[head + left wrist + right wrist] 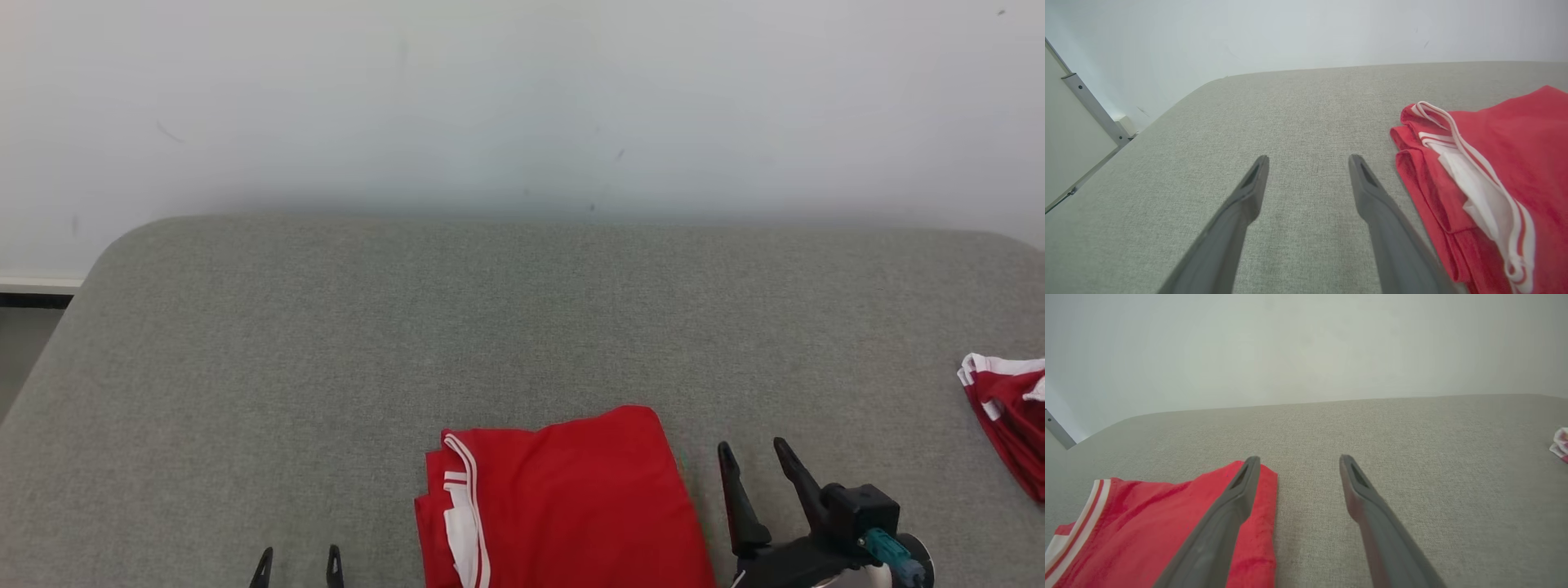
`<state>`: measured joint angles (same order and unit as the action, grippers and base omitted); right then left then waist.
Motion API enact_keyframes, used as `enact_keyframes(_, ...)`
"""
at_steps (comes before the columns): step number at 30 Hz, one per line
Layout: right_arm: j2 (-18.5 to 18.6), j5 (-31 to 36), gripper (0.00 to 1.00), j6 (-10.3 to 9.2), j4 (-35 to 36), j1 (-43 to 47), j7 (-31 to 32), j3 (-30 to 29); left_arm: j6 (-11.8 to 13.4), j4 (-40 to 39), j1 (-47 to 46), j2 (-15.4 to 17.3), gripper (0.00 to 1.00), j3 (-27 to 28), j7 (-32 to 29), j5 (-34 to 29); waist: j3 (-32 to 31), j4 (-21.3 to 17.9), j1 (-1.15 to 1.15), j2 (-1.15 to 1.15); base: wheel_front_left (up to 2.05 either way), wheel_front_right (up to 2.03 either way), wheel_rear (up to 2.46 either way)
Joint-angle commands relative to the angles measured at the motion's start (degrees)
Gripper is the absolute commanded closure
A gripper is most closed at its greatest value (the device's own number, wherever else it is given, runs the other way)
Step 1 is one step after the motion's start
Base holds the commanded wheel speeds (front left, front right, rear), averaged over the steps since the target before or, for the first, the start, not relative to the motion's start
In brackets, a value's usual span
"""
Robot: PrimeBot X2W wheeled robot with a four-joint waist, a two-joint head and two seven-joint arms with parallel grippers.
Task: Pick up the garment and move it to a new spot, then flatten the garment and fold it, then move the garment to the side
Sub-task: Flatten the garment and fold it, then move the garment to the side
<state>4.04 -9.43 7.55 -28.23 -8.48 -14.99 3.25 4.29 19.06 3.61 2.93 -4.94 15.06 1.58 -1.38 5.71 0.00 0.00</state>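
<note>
A red garment (563,502) with white trim lies folded on the grey table (522,327), at the near edge in the middle. My right gripper (753,456) stands open just to its right, nothing between its fingers. In the right wrist view that gripper (1296,461) is over bare table just right of the garment (1155,526), its left finger only overlapping the cloth in the view. My left gripper (299,559) is open at the lower left, clear of the cloth. The left wrist view has this gripper (1308,161) over bare table, with the garment (1506,163) to its right.
A second red and white cloth (1008,416) lies bunched at the table's right edge, and it shows as a small patch (1560,445) in the right wrist view. A pale wall (522,106) rises behind the table. A grey metal frame (1090,106) stands at the table's far left corner.
</note>
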Motion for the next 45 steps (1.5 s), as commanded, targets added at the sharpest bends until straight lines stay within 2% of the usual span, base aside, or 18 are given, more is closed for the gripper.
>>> enact_keyframes(1,-0.4,1.3,0.0,-0.14,0.7,1.3,-0.2,-0.8,0.2,-0.4,0.9,0.0,0.0,0.5,0.1,-0.2,-0.1,-0.9,0.0,0.0,0.0,0.0,0.0)
enact_keyframes(14,-1.1,4.8,0.0,-0.14,3.1,5.6,-0.2,-2.2,0.1,-2.4,1.9,0.2,0.0,2.7,0.1,-0.5,-1.4,-5.1,0.0,0.0,0.0,0.0,0.0)
enact_keyframes(26,-1.2,4.5,0.0,-0.14,4.9,6.8,-0.2,-2.7,-0.6,-3.2,2.8,0.3,0.0,4.1,0.1,-0.5,-1.8,-8.4,0.0,0.0,0.0,0.0,0.0)
enact_keyframes(36,-1.2,3.6,0.0,-0.14,5.8,6.7,-0.2,-4.2,-1.0,-3.9,2.9,0.5,0.0,4.7,0.1,-1.0,-1.7,-8.9,0.0,0.0,0.0,0.0,0.0)
enact_keyframes(45,-1.2,3.4,0.0,-0.14,5.9,6.0,-0.2,-3.2,-1.2,-3.3,2.1,0.3,0.0,4.2,0.1,-0.6,-0.8,-7.4,0.0,0.0,0.0,0.0,0.0)
